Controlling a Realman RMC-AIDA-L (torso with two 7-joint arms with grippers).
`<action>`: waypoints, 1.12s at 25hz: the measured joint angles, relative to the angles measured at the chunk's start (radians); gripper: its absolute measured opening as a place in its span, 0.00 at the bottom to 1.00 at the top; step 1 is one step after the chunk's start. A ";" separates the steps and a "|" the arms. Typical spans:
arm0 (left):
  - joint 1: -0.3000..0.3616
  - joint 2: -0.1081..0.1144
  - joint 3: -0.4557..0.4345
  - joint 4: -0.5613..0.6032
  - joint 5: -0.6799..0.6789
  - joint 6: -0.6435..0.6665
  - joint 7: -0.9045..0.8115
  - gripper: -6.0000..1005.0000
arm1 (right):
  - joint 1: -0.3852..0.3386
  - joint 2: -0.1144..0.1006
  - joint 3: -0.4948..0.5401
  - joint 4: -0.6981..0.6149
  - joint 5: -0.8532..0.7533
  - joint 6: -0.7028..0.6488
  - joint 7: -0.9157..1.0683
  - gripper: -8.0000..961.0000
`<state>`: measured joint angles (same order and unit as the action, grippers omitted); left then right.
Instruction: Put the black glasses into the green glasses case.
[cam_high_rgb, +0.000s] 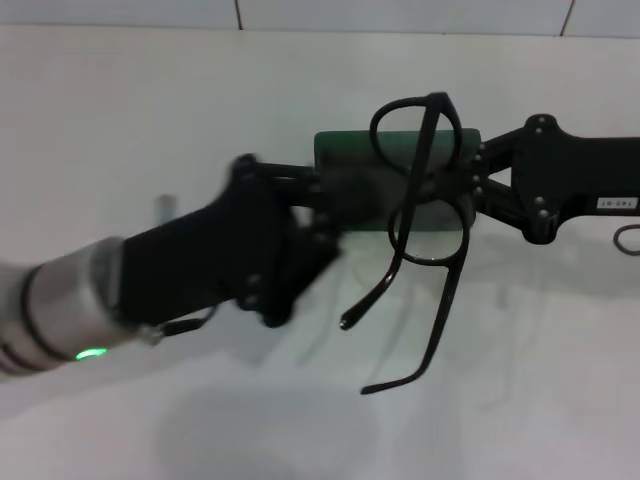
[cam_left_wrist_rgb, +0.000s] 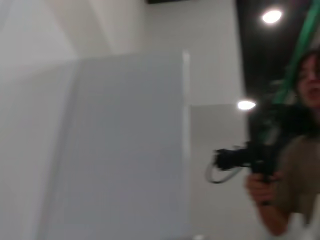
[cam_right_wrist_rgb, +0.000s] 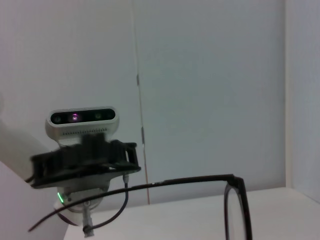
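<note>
Two grippers meet over the white table (cam_high_rgb: 200, 120) in the head view. From the right, the right gripper (cam_high_rgb: 470, 185) grasps the black glasses (cam_high_rgb: 425, 200) at the frame, holding them raised with both arms unfolded and pointing toward the near edge. Behind and under the lenses sits the green glasses case (cam_high_rgb: 345, 170), toward the far side. From the left, the left gripper (cam_high_rgb: 315, 215) reaches the case's left end; its jaws are nearly shut; whether they are still closing cannot be told.

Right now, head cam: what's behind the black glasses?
Behind the black glasses, held by the right gripper, sits the green glasses case, with the left gripper by its left end. Frames and grippers cover much of it; open or shut, can't tell.
</note>
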<state>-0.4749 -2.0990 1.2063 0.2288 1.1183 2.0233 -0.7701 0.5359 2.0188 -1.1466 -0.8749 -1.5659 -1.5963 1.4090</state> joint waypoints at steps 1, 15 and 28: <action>-0.023 -0.002 0.022 0.000 -0.002 -0.001 -0.006 0.06 | 0.005 0.001 -0.001 0.020 0.003 0.003 -0.006 0.05; -0.114 -0.009 0.063 -0.064 -0.006 -0.183 -0.031 0.04 | 0.122 0.000 -0.006 0.229 0.036 0.025 -0.097 0.05; -0.112 -0.009 0.062 -0.081 -0.036 -0.243 -0.025 0.04 | 0.149 0.001 -0.009 0.238 0.031 0.005 -0.121 0.06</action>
<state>-0.5870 -2.1076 1.2682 0.1474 1.0823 1.7800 -0.7947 0.6847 2.0203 -1.1554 -0.6372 -1.5348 -1.5914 1.2876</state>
